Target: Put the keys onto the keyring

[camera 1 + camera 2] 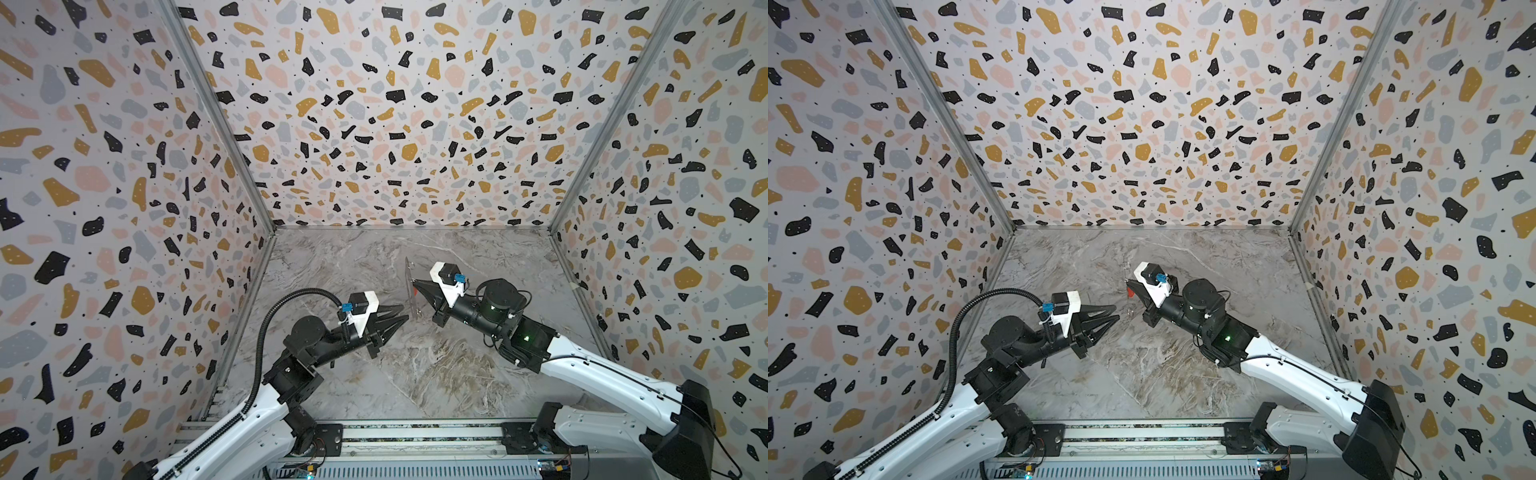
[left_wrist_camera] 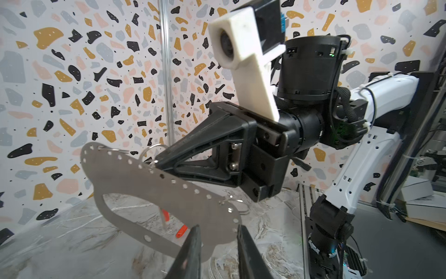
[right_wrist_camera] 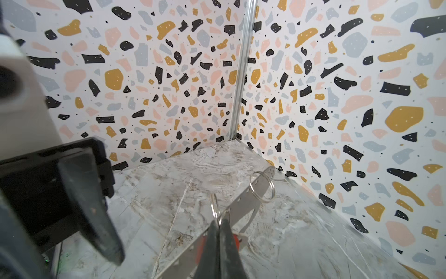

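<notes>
Grey metal keyring (image 2: 154,190) over mid counter (image 1: 374,374), clamped in right gripper (image 2: 156,164), long axis approx far edge to near edge. Left gripper (image 2: 218,227) at its near end w/ fingers (image 2: 193,244) narrowly apart, nothing held; keys (image 2: 181,231) dangling below.

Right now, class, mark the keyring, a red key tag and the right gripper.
keyring (image 2: 169,193): left wrist view, flat band beside its big hole.
red key tag (image 2: 181,231): left wrist view, tag's middle.
right gripper (image 3: 219,224): right wrist view, between its fingertips.
</notes>
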You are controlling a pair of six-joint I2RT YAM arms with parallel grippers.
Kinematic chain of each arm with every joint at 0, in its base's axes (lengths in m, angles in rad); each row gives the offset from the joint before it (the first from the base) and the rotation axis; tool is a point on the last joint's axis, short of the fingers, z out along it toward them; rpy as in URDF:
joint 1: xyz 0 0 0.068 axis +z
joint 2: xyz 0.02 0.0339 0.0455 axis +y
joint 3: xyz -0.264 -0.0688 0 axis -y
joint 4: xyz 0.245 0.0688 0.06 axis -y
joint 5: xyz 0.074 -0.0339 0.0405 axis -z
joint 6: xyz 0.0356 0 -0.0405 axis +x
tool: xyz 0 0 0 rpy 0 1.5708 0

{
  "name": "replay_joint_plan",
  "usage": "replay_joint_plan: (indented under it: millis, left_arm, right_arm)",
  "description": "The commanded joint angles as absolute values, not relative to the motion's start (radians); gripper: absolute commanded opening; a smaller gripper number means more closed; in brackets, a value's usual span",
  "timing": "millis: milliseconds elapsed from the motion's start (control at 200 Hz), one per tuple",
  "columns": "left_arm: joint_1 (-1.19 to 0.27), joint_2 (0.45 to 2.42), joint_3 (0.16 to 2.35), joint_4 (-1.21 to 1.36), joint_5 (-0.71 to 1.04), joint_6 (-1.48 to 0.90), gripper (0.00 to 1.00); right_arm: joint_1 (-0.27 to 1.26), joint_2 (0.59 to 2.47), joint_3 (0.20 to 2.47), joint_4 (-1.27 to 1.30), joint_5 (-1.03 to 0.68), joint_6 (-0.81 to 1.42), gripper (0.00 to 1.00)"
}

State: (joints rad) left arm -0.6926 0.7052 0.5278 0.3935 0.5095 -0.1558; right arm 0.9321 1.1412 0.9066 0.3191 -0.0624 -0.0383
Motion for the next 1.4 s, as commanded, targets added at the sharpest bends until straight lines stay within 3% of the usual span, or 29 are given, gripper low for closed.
replay_joint_plan:
  millis: [0, 320, 756, 1221, 1397]
  left_arm:
    - [-0.702, 0.705, 0.518, 0.422, 0.586, -0.171, 0.24]
    - [-0.729, 0.724, 0.525, 0.357, 0.612, -0.135, 0.24]
    - [-0.732, 0.726, 0.482, 0.412, 0.281, -0.201, 0.39]
    - [-0.731, 0.693, 0.456, 0.474, 0.245, -0.229, 0.41]
    - [-0.731, 0.686, 0.455, 0.448, 0.125, -0.227, 0.40]
  right_arm:
    - [0.950, 1.163, 0.967, 0.386, 0.040, -0.040, 0.00]
    - [1.003, 1.233, 1.021, 0.424, 0.167, -0.073, 0.00]
    - [1.047, 1.244, 1.031, 0.450, 0.241, -0.108, 0.00]
    - [1.053, 1.230, 1.010, 0.439, 0.252, -0.112, 0.00]
    - [1.053, 1.222, 1.004, 0.417, 0.266, -0.112, 0.00]
